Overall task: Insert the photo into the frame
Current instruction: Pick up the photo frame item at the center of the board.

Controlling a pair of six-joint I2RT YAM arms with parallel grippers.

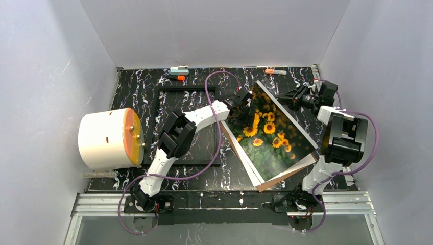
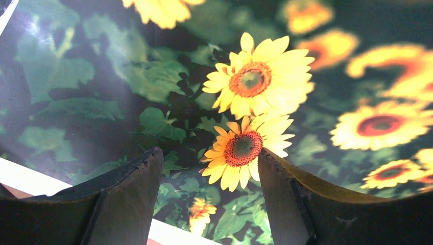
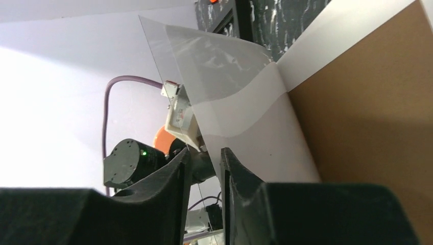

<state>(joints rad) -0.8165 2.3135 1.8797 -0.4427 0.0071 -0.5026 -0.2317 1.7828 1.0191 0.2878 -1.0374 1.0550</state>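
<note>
The photo (image 1: 268, 135), sunflowers on dark green, lies tilted right of centre over a brown backing board (image 1: 283, 176). It fills the left wrist view (image 2: 250, 81), where my left gripper (image 2: 209, 168) hangs open just above it, fingers well apart (image 1: 244, 109). The thin black frame (image 1: 186, 88) lies flat to the left, partly under the left arm. My right gripper (image 1: 285, 97) is at the photo's far right edge. In the right wrist view its jaws (image 3: 205, 158) stand narrowly apart, with a thin clear sheet (image 3: 214, 56) running between them, beside the photo's white back (image 3: 265, 127).
A white drum with an orange face (image 1: 110, 138) sits at the table's left edge. Markers lie along the far edge (image 1: 178, 69) (image 1: 275, 72). White walls close in on three sides. The brown board (image 3: 367, 127) fills the right of the right wrist view.
</note>
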